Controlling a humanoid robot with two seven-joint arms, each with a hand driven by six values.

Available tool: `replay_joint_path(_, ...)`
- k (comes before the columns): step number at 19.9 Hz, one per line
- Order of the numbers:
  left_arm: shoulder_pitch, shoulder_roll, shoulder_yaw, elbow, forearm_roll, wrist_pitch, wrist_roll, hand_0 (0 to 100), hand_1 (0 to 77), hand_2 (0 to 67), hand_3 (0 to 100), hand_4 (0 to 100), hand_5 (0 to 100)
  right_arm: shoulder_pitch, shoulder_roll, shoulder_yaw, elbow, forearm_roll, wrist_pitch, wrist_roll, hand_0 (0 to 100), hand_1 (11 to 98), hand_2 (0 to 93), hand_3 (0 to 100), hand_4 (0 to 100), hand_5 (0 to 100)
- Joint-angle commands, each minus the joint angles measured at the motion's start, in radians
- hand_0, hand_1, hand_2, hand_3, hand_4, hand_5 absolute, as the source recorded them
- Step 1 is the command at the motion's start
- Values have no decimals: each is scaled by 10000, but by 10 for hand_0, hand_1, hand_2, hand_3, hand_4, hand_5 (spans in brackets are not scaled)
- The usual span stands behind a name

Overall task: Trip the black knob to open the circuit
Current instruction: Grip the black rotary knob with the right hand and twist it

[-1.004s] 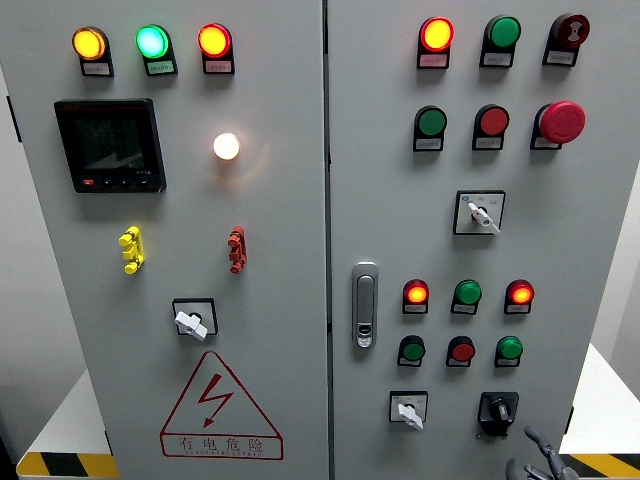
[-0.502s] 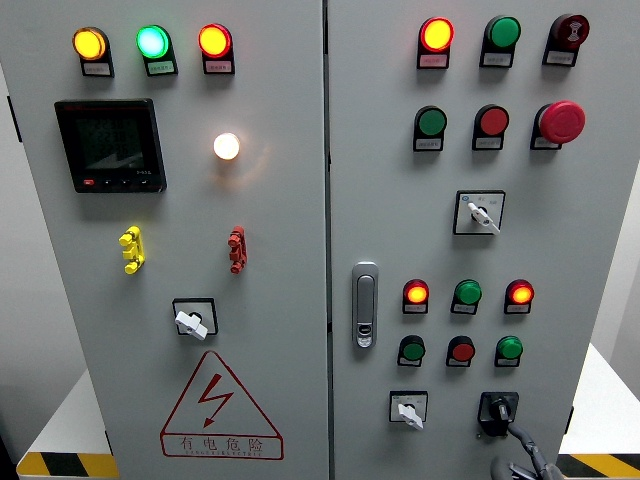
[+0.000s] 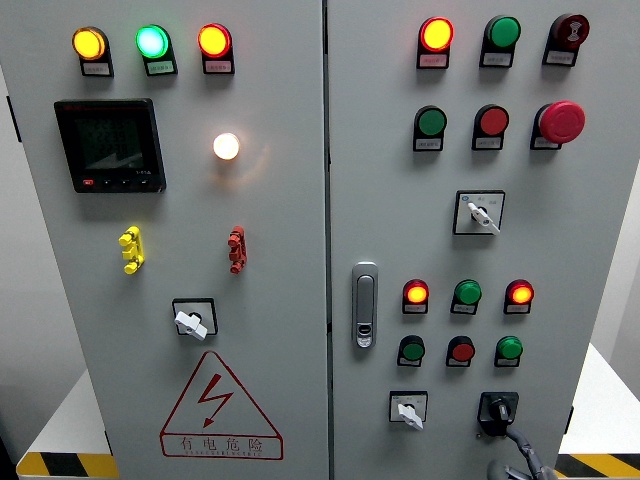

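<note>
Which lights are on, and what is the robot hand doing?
Top-left lamps: all three lit.
White lamp: lit.
Top-right red lamp: lit.
Green lamp: off.
Black knob: pointer up.
Right hand: finger reaching to the knob, no grasp visible.
Door handle: flush, closed.

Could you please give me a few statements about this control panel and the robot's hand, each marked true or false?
1. The black knob sits at the lower right of the right-hand door. True.
2. The right hand reaches up from the bottom edge, with a finger near the black knob. True.
3. The warning triangle is on the right-hand door. False: it is on the left-hand door, below a white selector switch.
4. The mushroom emergency button is green. False: it is red.
5. The white lamp next to the dark display is lit. True.
6. The left hand grips the door handle. False: no left hand is in view.
</note>
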Motion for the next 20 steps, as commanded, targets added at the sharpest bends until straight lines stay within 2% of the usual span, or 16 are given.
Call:
replay_joint_path(1, 0, 0, 3, -15, 0, 0, 0, 0, 38, 127, 213, 66, 17, -1, 0, -30, 15, 0, 1, -15, 840, 513, 32, 838, 801, 914)
replay_joint_path(3, 0, 0, 3, 1, 0, 0, 0, 0, 37, 127, 213, 66, 17, -1, 0, -30, 15, 0, 1, -15, 844, 509, 32, 839, 802, 914)
replay_joint_path(6, 0, 0, 3, 0, 0, 0, 0, 0, 37, 127, 213, 66, 17, 45, 46, -46, 45, 0, 16, -107, 846, 506, 32, 845, 801, 914)
replay_joint_path(10, 0, 0, -12, 1, 0, 0, 0, 0, 37, 127, 213, 66, 17, 91, 62, -107, 45, 0, 16, -168, 852, 500, 33, 847, 805, 915)
replay_joint_path(20, 0, 0, 3, -15, 0, 0, 0, 0, 35, 127, 213, 66, 17, 183, 62, -199, 61, 15, 16, -276, 859, 490, 34, 853, 812, 925)
